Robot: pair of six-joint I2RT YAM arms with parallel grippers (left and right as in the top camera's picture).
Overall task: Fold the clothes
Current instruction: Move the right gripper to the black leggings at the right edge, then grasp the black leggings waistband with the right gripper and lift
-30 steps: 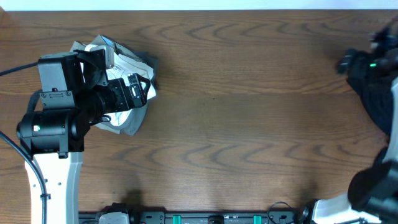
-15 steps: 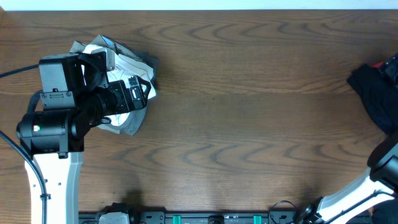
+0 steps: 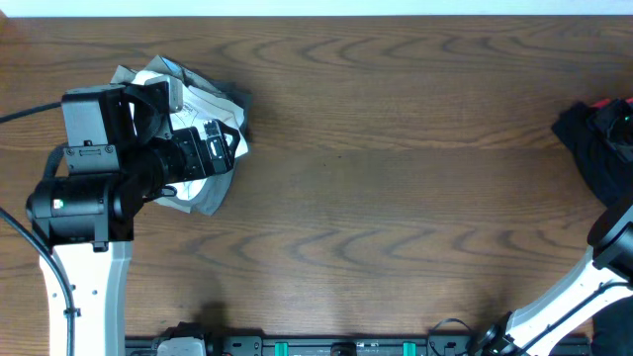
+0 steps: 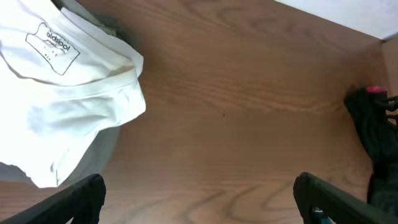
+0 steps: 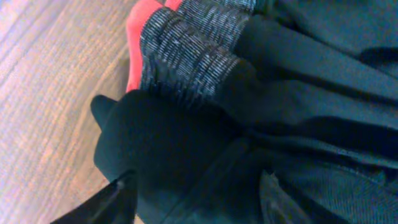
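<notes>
Far right: right end effector (image 5: 196, 196) nosed into leggings (image 5: 311, 93); grip unclear | left end effector (image 4: 199, 202) spread wide

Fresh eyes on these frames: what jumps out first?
The coral-red edge on the grey waistband of the black leggings, bunched at the right edge of the table, shows at the top left of the right wrist view. The right gripper straddles a black fold there. At the far left, a crumpled white garment with a printed label lies near the open left gripper.
</notes>
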